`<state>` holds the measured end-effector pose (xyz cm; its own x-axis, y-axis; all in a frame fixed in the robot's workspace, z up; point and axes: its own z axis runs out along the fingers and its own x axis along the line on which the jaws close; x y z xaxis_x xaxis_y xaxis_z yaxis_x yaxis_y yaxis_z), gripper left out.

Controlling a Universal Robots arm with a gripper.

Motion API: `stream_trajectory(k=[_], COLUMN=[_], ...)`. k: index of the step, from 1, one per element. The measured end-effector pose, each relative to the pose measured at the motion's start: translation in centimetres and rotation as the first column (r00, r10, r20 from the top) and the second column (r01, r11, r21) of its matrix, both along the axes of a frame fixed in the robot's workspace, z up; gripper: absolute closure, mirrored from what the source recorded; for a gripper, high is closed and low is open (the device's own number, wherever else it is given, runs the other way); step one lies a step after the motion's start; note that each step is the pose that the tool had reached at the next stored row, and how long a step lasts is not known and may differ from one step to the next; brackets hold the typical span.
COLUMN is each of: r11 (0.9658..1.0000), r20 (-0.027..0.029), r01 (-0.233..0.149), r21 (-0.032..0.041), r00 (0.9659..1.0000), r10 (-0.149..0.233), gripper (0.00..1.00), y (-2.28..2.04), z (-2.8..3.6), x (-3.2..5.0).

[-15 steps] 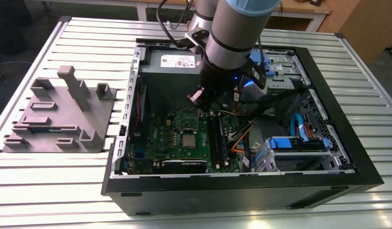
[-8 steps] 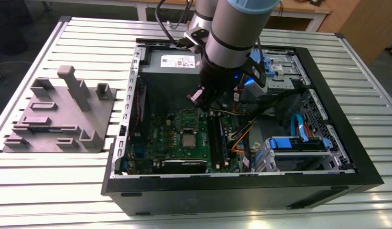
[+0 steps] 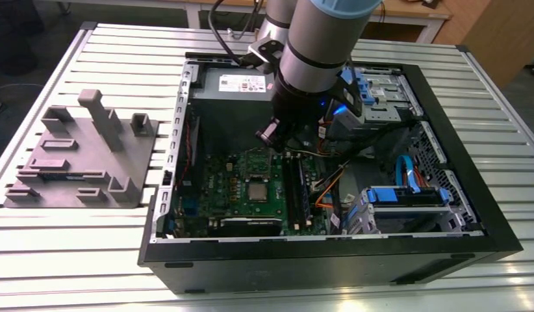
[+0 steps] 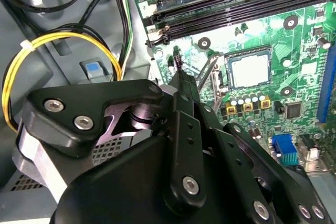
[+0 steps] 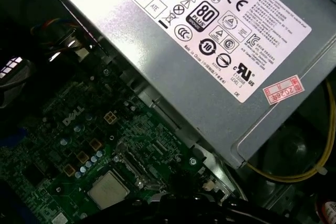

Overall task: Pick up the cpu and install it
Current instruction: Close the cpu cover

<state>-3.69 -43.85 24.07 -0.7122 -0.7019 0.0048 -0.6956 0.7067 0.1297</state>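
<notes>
The cpu, a small square chip with a silver-grey top, lies flat in its socket on the green motherboard. Both wrist views show the cpu seated there, with the socket's metal frame swung up beside it. My gripper hangs above the board, behind the socket and close to the power supply. In the second wrist view my gripper narrows to one thin tip, shut and with nothing in it.
The open black computer case lies on a slatted metal table. A grey fixture tray sits at the exterior view's left. Yellow and black cables, memory slots and blue drive bays crowd the case.
</notes>
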Motion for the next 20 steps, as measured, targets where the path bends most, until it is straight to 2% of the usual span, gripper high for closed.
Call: stream_trajectory(k=[4,11,20], r11=[0.9998,0.9998,0.9993], r20=[0.0002,0.0004,0.0004], r01=[-0.019,-0.02,-0.038], r21=[0.0001,0.0001,0.0001], r00=[0.9998,0.9998,0.9993], r10=[0.019,0.02,0.038], gripper=[0.9,0.9,0.9], y=[0.02,0.29,0.4], z=[0.0,0.03,0.16], x=[-0.01,-0.09,-0.19])
